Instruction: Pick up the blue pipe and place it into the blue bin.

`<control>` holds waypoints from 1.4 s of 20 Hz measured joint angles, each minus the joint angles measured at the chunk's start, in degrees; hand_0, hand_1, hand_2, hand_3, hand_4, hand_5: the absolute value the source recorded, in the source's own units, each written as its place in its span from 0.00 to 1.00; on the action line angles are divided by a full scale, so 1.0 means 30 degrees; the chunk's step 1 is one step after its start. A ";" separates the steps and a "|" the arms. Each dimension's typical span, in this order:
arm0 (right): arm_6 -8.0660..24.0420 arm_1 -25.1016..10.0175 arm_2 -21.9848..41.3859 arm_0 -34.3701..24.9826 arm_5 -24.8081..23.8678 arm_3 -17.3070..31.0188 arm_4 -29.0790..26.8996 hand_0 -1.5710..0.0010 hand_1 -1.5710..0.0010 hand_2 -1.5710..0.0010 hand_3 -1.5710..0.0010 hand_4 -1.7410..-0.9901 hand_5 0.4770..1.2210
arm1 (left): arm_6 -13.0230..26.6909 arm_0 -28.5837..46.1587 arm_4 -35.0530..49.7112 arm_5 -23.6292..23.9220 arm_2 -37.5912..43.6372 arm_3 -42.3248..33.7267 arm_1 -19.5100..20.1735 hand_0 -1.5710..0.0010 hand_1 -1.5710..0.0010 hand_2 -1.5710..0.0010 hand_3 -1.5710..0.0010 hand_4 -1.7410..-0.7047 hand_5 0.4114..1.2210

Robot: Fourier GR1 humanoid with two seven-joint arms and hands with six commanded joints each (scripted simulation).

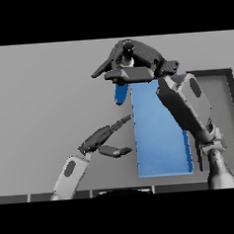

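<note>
My right hand (132,66) is at the far end of the blue bin (160,136), with its fingers curled around the blue pipe (120,93). The pipe hangs down from the hand, just beside the far left corner of the bin, above the grey table (39,109). My left hand (103,139) is near the left wall of the bin, fingers relaxed and straight, holding nothing. A dark tray (231,101) lies to the right of the bin.
</note>
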 measured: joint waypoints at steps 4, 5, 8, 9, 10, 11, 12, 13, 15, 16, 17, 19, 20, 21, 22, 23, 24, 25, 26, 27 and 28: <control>-0.0563 -0.0718 -0.0386 -0.0497 0.0259 0.3969 0.1821 0.00 0.00 0.00 0.00 0.32 1.00 | 0.0538 -0.0302 0.0229 -0.0062 0.0222 -0.0040 -0.0002 1.00 1.00 1.00 1.00 0.82 0.09; -0.0549 -0.0866 -0.0393 -0.0214 0.0373 0.4758 0.2107 0.00 0.00 0.00 0.00 0.32 1.00 | 0.0491 -0.0193 0.0102 -0.0032 0.0151 0.0120 -0.0033 1.00 1.00 1.00 1.00 0.83 0.09; -0.0454 -0.1183 -0.0380 0.0608 0.0342 0.7107 0.2957 0.00 0.00 0.00 0.00 0.32 1.00 | 0.0482 -0.0023 0.0154 -0.0078 0.0140 -0.0109 0.0064 1.00 1.00 1.00 1.00 0.83 0.09; -0.0554 -0.1381 -0.0313 0.1085 0.0329 0.7782 0.3395 0.00 0.00 0.00 0.00 0.32 1.00 | 0.0631 -0.0211 0.0213 -0.0039 0.0307 -0.0123 0.0120 1.00 1.00 1.00 1.00 0.83 0.09; -0.0606 -0.1310 -0.0159 0.1584 0.0066 0.8047 0.3642 0.00 0.00 0.00 0.00 0.32 1.00 | 0.0529 -0.0129 0.0325 -0.0143 0.0345 -0.0137 0.0196 1.00 1.00 1.00 1.00 0.83 0.09; -0.0369 -0.1344 0.0021 0.2259 -0.0180 0.8313 0.3824 0.00 0.00 0.00 0.00 0.32 1.00 | 0.0559 -0.0240 0.0098 -0.0023 0.0395 0.0085 0.0241 1.00 1.00 1.00 1.00 0.84 0.09; 0.0013 -0.1399 0.0182 0.2475 -0.0509 0.8542 0.4039 0.00 0.00 0.00 0.00 0.32 1.00 | 0.0529 -0.0359 0.0089 -0.0097 0.0408 0.0218 0.0259 1.00 1.00 1.00 1.00 0.84 0.09; 0.0321 -0.1595 0.0384 0.3079 -0.0925 0.8316 0.4143 0.00 0.00 0.00 0.00 0.32 1.00 | 0.0262 -0.0178 0.0117 -0.0153 0.0302 0.0117 0.0248 1.00 1.00 1.00 1.00 0.84 0.09; 0.0870 -0.1540 0.0863 0.3987 -0.1528 0.8474 0.4446 0.00 0.00 0.00 0.00 0.32 1.00 | 0.0092 -0.0191 -0.0076 -0.0095 0.0192 0.0189 0.0210 1.00 1.00 1.00 1.00 0.84 0.08; 0.1208 -0.1569 0.1019 0.4258 -0.2167 0.8701 0.4676 0.00 0.00 0.00 0.00 0.32 1.00 | -0.0056 0.0085 -0.0138 -0.0078 0.0116 0.0122 0.0257 1.00 1.00 1.00 1.00 0.84 0.08; 0.1734 -0.1696 0.1257 0.4936 -0.2714 0.8490 0.4726 0.00 0.00 0.00 0.00 0.32 1.00 | 0.0030 -0.0137 -0.0058 -0.0089 0.0286 0.0280 0.0279 1.00 1.00 1.00 1.00 0.83 0.08; 0.2718 -0.2135 0.1722 0.5716 -0.3256 0.8206 0.4880 0.00 0.00 0.00 0.35 0.21 1.00 | 0.0169 -0.0097 -0.0141 -0.0055 0.0154 0.0288 0.0162 1.00 1.00 1.00 1.00 0.83 0.08; 0.3371 -0.2324 0.1947 0.6122 -0.3175 0.7967 0.5175 0.00 0.00 0.00 0.48 0.17 1.00 | 0.0046 -0.0122 -0.0079 -0.0089 0.0191 0.0131 0.0248 1.00 1.00 1.00 1.00 0.83 0.08; 0.4015 -0.2330 0.2242 0.6569 -0.3208 0.7765 0.5419 0.00 0.00 0.00 0.57 0.13 1.00 | 0.0053 -0.0048 -0.0157 -0.0033 0.0118 0.0138 0.0193 1.00 1.00 1.00 1.00 0.83 0.08; 0.4441 -0.2498 0.2489 0.6810 -0.2924 0.7669 0.5688 0.00 0.00 0.00 0.61 0.11 1.00 | 0.0122 -0.0115 -0.0174 -0.0037 0.0095 0.0206 0.0142 1.00 1.00 1.00 1.00 0.83 0.09; 0.4717 -0.2362 0.2837 0.7051 -0.3059 0.7848 0.6108 0.00 0.00 0.00 0.49 0.17 0.97 | 0.0217 -0.0197 -0.0078 0.0006 0.0201 0.0269 0.0070 1.00 1.00 1.00 1.00 0.83 0.09; 0.4781 -0.2487 0.3310 0.7121 -0.3218 0.8285 0.6147 0.00 0.04 0.07 0.39 0.22 0.96 | 0.0000 -0.0159 -0.0099 -0.0074 0.0175 0.0339 0.0133 1.00 1.00 1.00 1.00 0.83 0.09; 0.4781 -0.2695 0.4175 0.6981 -0.3560 0.8911 0.5685 0.20 0.23 0.26 0.51 0.30 0.94 | -0.0025 -0.0076 0.0034 -0.0088 0.0154 0.0089 0.0090 1.00 1.00 1.00 1.00 0.83 0.10; 0.4782 -0.2988 0.5347 0.6810 -0.3925 0.9638 0.4521 0.36 0.38 0.41 0.61 0.39 0.90 | -0.0013 0.0038 -0.0131 0.0005 0.0093 0.0072 0.0122 1.00 1.00 1.00 1.00 0.83 0.10; 0.4783 -0.3140 0.6477 0.6527 -0.4266 1.0431 0.3191 0.49 0.51 0.53 0.69 0.47 0.86 | 0.0271 -0.0119 0.0006 -0.0026 0.0227 -0.0008 0.0158 1.00 1.00 1.00 1.00 0.83 0.10; 0.4779 -0.3345 0.7416 0.5994 -0.4423 1.1188 0.2079 0.59 0.61 0.62 0.75 0.54 0.88 | 0.0393 -0.0172 -0.0102 -0.0041 0.0188 0.0172 0.0142 1.00 1.00 1.00 1.00 0.83 0.11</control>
